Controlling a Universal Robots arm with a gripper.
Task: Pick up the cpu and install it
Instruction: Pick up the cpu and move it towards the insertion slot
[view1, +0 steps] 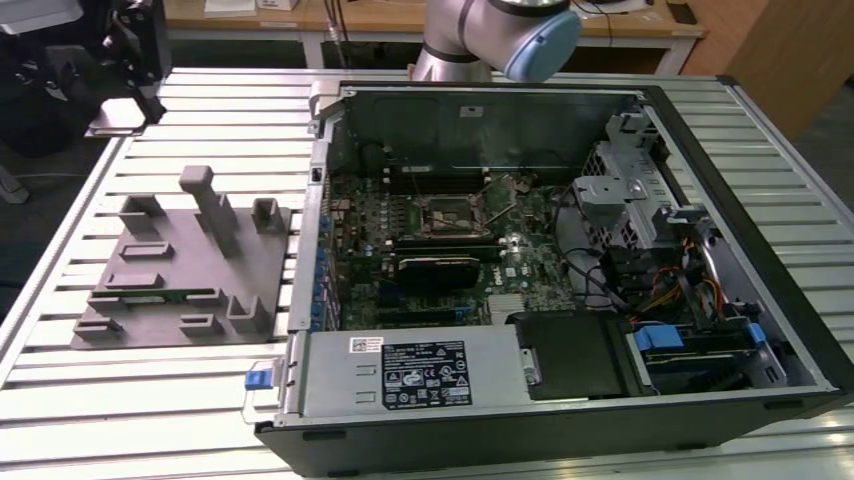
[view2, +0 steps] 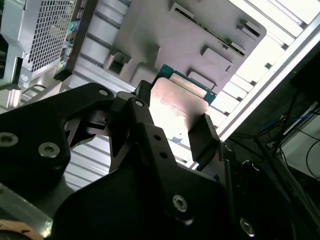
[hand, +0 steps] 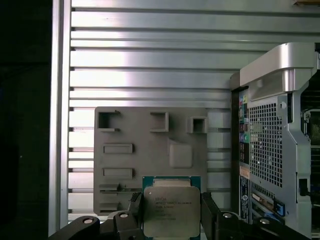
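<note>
Claw (view2: 174, 114) tight around the cpu (hand: 171, 211)

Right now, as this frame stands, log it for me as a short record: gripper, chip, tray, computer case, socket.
gripper: black two-finger gripper, shut on the cpu
cpu: small flat square chip, silvery metal top, green border, held by opposite edges, the tray behind it
tray: grey moulded tray with recessed pockets, on the slatted aluminium table
case: open black computer case, at the exterior view's right of the tray
socket: black-framed square socket on the motherboard inside the case
</note>
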